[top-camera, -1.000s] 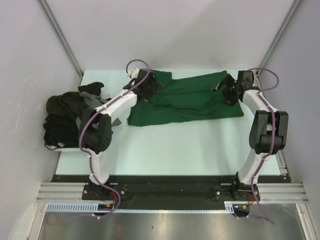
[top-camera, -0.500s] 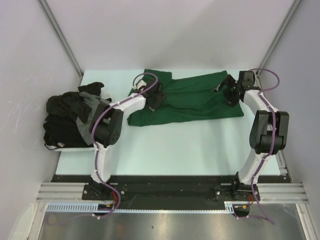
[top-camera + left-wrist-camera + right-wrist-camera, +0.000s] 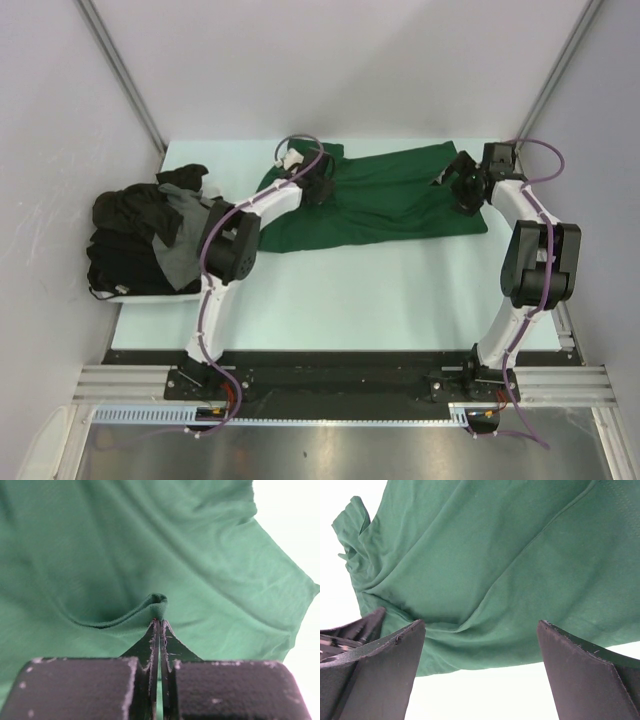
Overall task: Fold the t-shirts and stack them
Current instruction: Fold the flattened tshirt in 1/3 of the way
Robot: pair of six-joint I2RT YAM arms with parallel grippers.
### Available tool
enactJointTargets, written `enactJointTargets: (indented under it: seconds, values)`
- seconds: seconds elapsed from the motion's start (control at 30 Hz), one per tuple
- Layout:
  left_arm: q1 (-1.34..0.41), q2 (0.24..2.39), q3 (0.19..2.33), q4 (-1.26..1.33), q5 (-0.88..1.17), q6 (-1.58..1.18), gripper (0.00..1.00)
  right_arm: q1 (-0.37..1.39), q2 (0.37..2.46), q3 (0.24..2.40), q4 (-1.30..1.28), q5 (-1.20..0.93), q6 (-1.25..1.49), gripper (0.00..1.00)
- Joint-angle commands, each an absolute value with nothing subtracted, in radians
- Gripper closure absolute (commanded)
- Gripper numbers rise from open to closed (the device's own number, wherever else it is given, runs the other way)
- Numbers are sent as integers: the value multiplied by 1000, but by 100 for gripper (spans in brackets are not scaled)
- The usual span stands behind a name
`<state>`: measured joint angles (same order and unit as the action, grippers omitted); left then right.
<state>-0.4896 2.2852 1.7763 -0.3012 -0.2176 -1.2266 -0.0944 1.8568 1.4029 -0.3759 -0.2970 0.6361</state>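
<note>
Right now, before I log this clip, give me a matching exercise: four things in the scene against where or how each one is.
Things
1. left gripper
2. right gripper
3. green t-shirt
4. black and grey t-shirts

Place or state
A. heaped at the left edge of the table
B. open, above green cloth
C. spread across the far half of the table
D. shut on a pinched fold of green cloth

Pairs: 1-D, 2-B, 3-C, 4-A

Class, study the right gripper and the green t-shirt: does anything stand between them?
Nothing visible does. The right gripper hangs open over the green t-shirt, and only bare cloth shows between its jaws. The left gripper is shut on a fold of the same shirt, well off to the side.
</note>
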Motion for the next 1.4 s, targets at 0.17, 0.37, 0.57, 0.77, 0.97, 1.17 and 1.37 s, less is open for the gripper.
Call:
enactJointTargets:
  seconds: [0.17, 0.37, 0.57, 0.77, 0.97, 1.17, 1.37]
  values:
    - [-523, 2385, 2025, -137, -241, -993, 100, -106, 1819, 1413, -376, -307, 630, 0]
    - [-523, 2487, 2115, -170, -127, -897, 69, -104, 1847, 1422, -376, -313, 630, 0]
    - [-514, 2378, 2088, -270, -205, -766, 0, -104, 1856, 1434, -397, -325, 611, 0]
    - [-500, 2020, 1857, -411, -330, -696, 0, -97, 1835, 1427, -414, -347, 577, 0]
    - [-469, 1679, 1416, -425, -296, -848, 2, -104, 1839, 1367, -471, -272, 568, 0]
    - [-454, 1623, 1166, -425, -259, -976, 10, -155, 1809, 1263, -460, -216, 565, 0]
    - [-397, 1609, 1040, -411, -253, -993, 17, -175, 1787, 1212, -479, -166, 538, 0]
